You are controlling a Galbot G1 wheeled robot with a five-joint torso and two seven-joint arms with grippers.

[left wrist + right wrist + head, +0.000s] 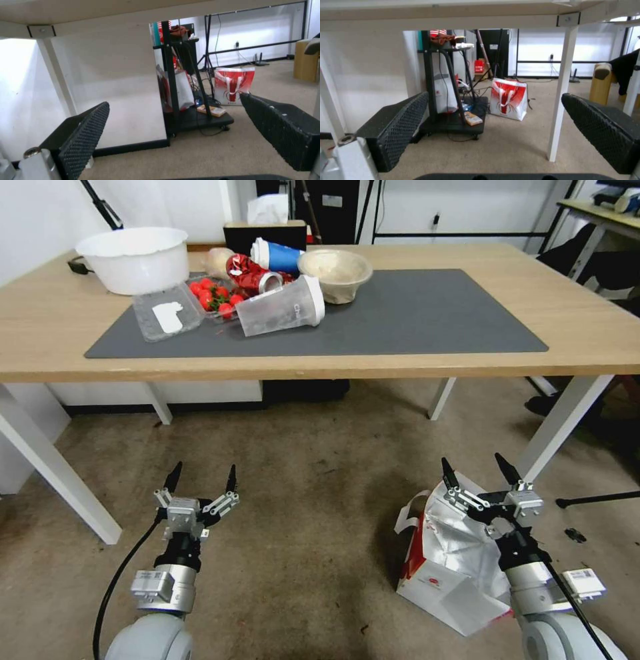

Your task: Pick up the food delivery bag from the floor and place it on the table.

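Note:
The food delivery bag (445, 580) lies slumped on the floor (313, 493) at the lower right, with crumpled silver foil, a red side and a small round red logo showing. My right gripper (472, 461) is open and overlaps the bag's top in the head view; whether it touches the bag I cannot tell. To the left, my left gripper (205, 468) is open over bare carpet, with nothing between its fingers. The table (467, 361) with its dark grey mat (427, 313) stands ahead. Both wrist views look under the tabletop between open pads (83, 135) (400, 125).
A white bowl (137, 260), a strawberry box (213, 297), a tipped clear cup (283, 307) and a paper bowl (335, 273) crowd the mat's left part. White table legs (60, 473) (560, 427) flank my arms. Beyond the table stand a black cart (453, 122) and another red-and-white bag (509, 98).

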